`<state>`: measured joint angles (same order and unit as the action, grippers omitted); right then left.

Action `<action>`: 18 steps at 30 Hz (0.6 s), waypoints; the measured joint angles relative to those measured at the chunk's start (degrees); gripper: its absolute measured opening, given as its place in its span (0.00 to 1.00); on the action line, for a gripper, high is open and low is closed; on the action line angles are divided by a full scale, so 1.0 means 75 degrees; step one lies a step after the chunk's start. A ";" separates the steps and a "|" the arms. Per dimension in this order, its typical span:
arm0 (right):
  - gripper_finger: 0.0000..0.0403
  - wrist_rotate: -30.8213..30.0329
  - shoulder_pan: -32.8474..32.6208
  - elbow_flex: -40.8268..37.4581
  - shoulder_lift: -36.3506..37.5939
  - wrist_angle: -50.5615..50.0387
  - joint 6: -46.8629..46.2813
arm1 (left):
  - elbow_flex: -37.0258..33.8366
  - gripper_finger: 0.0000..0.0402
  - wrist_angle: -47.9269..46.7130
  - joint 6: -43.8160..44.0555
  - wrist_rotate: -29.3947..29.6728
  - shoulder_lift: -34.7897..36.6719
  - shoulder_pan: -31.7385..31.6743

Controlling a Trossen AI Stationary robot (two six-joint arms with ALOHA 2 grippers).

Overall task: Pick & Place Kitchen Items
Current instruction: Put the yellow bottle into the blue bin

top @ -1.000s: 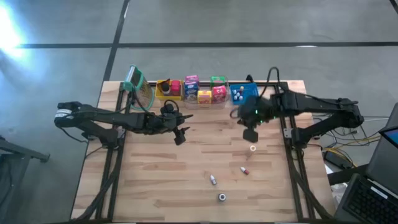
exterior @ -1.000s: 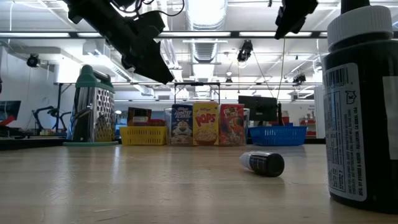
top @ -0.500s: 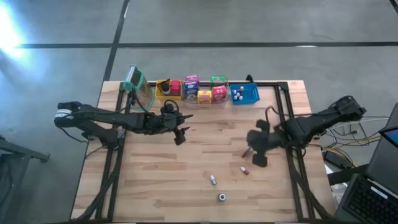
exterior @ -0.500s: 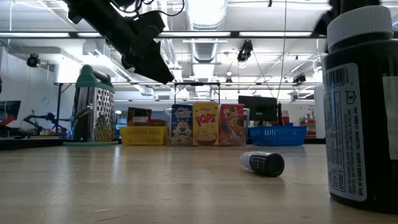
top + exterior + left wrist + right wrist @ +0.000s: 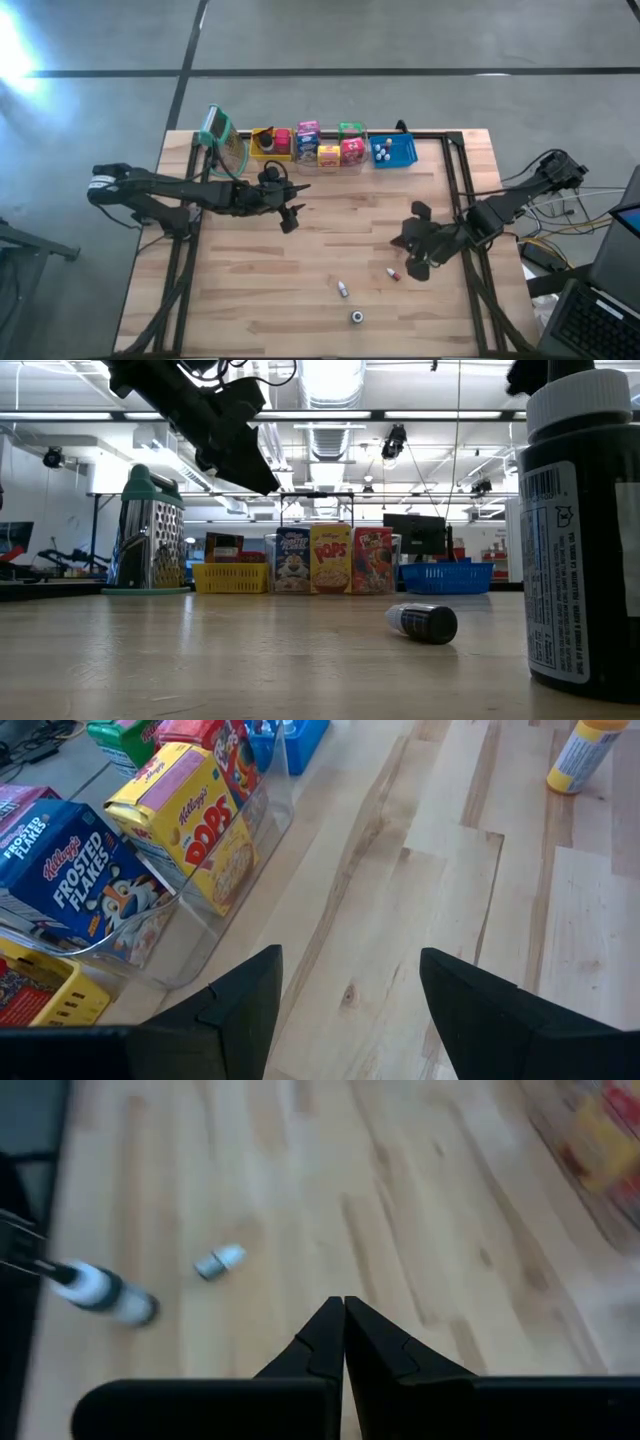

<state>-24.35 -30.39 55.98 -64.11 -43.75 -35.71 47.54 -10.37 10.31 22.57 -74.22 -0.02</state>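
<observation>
Black fingers of the right gripper (image 5: 415,268) are pressed shut on nothing, poised over the bench near its right edge. Just beside them, toward the front edge, lies a small red-and-white bottle (image 5: 393,273) on its side, its long axis running diagonally from back left to front right across the boards. Two more tiny bottles sit farther toward the front: a white one (image 5: 343,289) lying down and a dark one with a white cap (image 5: 357,317) standing nearest the front edge. The right arm is clearly the nearer to all three, so the next pick is probably the red-and-white bottle, and the fingers would have to part first. The left gripper (image 5: 291,218) hangs left of centre, its fingers partly apart and empty, well away from the loose bottles.

Along the back edge stand a grater (image 5: 225,142), a yellow bin (image 5: 268,146), a clear bin (image 5: 215,925) holding cereal boxes (image 5: 329,150), and a blue bin (image 5: 395,152) with small white bottles in it. The bench is pale wood planking; behind it the low view shows a bright workshop with ceiling lights and ducting.
</observation>
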 joint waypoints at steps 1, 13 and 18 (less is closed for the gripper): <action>0.02 0.0051 -0.0002 0.0033 -0.0049 0.0222 0.0159 | -0.0002 0.61 -0.0002 0.0000 0.0000 0.0001 0.0000; 0.02 0.0690 -0.0933 0.0122 -0.0272 -0.0346 -0.1758 | 0.0001 0.61 -0.0004 0.0000 0.0000 -0.0002 0.0001; 0.02 0.0439 -0.1660 0.0116 -0.0272 -0.0941 -0.2806 | -0.0001 0.61 -0.0001 0.0000 0.0000 -0.0001 0.0000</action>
<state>-21.06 -42.84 56.86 -66.15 -50.81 -56.75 47.53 -10.37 10.31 22.57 -74.23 -0.02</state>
